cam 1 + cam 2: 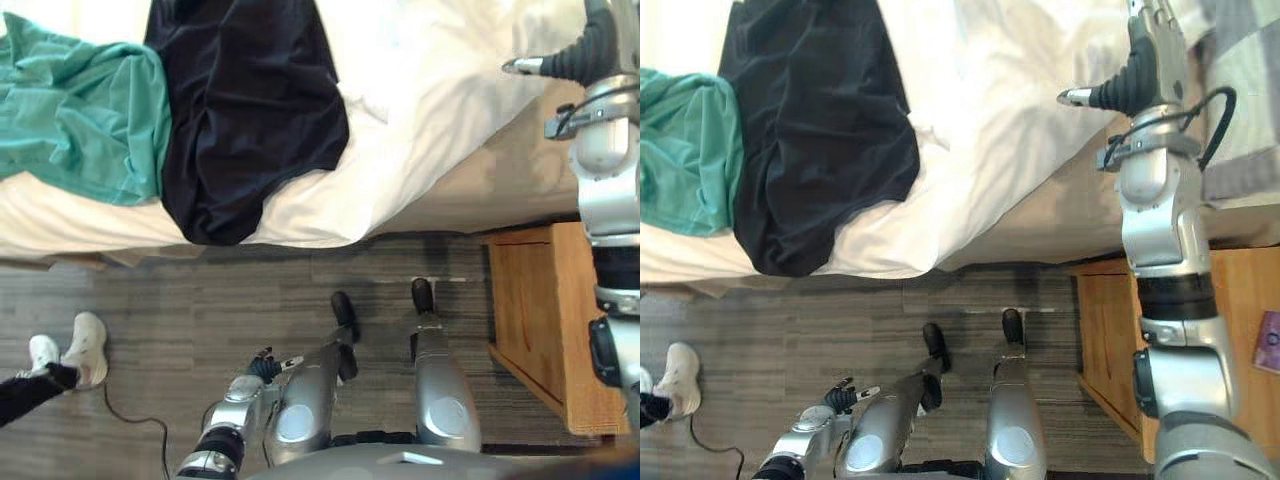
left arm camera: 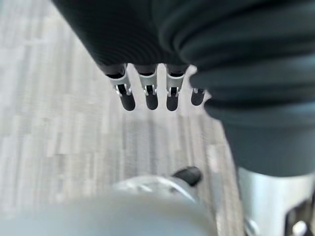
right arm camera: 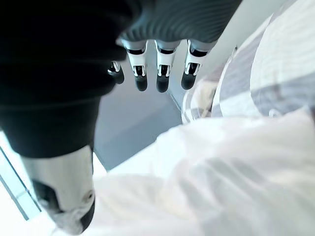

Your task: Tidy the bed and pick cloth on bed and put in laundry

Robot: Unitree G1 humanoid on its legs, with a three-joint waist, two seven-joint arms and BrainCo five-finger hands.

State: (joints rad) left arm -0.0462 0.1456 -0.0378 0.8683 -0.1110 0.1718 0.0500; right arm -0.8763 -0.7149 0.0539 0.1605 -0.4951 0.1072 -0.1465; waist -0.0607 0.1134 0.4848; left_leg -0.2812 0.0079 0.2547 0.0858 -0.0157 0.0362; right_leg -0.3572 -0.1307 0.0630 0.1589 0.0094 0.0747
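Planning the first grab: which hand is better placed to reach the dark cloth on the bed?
Right, probably. The right hand is raised over the white sheet, fingers straight, though the dark cloth lies off to its left. The left hand hangs low by the floor, open.

teal for the crumpled garment, black for the garment beside it, white across the bed sheet; grey-and-white checks on the blanket; honey-brown wood for the nightstand; streaked grey planks on the floor; white for a person's shoes.
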